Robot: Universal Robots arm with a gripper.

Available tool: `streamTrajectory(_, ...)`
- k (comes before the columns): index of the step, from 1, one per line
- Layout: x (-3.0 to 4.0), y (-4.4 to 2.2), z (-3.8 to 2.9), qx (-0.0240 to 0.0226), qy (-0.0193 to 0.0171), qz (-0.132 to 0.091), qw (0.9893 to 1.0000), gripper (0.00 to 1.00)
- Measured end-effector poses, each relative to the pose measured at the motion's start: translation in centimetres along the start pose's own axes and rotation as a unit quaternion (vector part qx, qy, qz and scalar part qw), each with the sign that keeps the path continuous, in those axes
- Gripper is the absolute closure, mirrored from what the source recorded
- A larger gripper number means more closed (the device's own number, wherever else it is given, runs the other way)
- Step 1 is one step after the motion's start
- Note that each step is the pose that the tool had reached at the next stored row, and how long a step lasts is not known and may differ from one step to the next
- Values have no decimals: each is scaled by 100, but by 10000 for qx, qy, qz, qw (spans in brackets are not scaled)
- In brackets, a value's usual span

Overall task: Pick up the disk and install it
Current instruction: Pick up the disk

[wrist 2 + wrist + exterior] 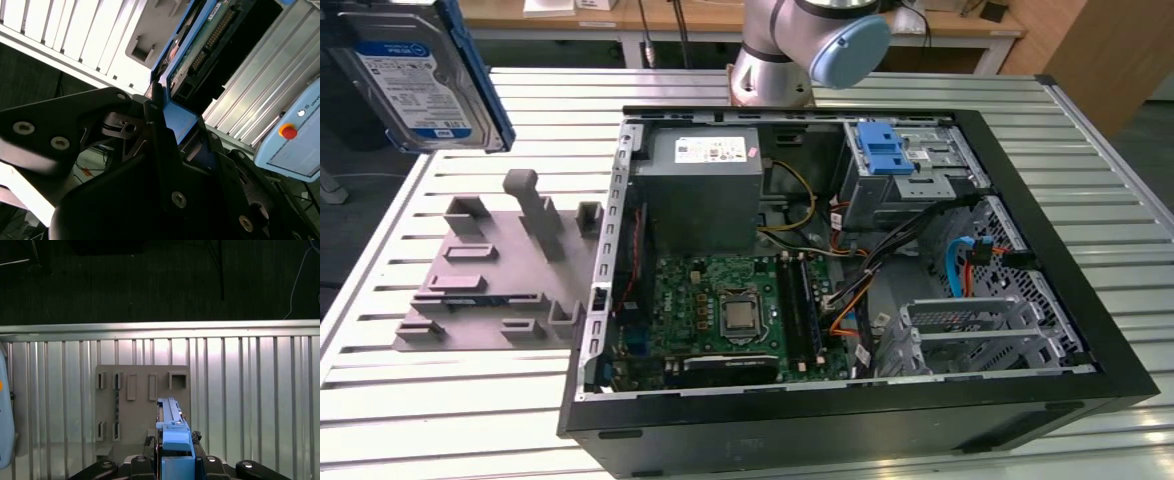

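The disk [414, 80], a silver drive with a white-and-blue label and a blue carrier frame, hangs in the air at the exterior view's upper left, above the table's edge. In the first wrist view the disk [173, 437] appears edge-on with my gripper [175, 464] shut on its blue frame, one black finger [136, 466] on each side. In the second wrist view the disk [197, 47] sticks out from my gripper [175, 125]. The grey slotted stand [494, 270] [142, 402] lies on the table below the disk.
The open computer case [1067, 390] fills the exterior view's right, with a metal drive bay and blue latch [886, 152] at its far corner. The arm's base [787, 50] stands behind the case. A panel with a red button [289, 132] is on the table.
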State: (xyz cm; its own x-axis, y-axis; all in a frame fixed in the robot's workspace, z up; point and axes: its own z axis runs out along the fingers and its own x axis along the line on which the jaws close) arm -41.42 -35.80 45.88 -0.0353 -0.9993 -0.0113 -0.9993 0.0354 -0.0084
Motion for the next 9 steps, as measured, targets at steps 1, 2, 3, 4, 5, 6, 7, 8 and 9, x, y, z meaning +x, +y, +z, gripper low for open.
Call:
streamTrajectory(1, 0, 0, -13, 0, 0, 0, 10000, 64)
streamTrajectory(2, 0, 0, -27, 1, 0, 0, 10000, 64)
streamTrajectory(3, 0, 0, -44, 1, 0, 0, 10000, 64)
streamTrajectory(4, -1, -1, -74, 0, 0, 0, 10000, 64)
streamTrajectory(5, -1, -1, -108, 1, -1, 0, 10000, 64)
streamTrajectory(6, -1, -1, -139, 1, -1, 0, 10000, 64)
streamTrajectory(7, -1, -1, -163, 1, -1, 0, 10000, 64)
streamTrajectory(8, -2, -1, -184, 1, 0, 0, 10000, 64)
streamTrajectory(9, -2, -2, -199, 0, 0, 0, 10000, 64)
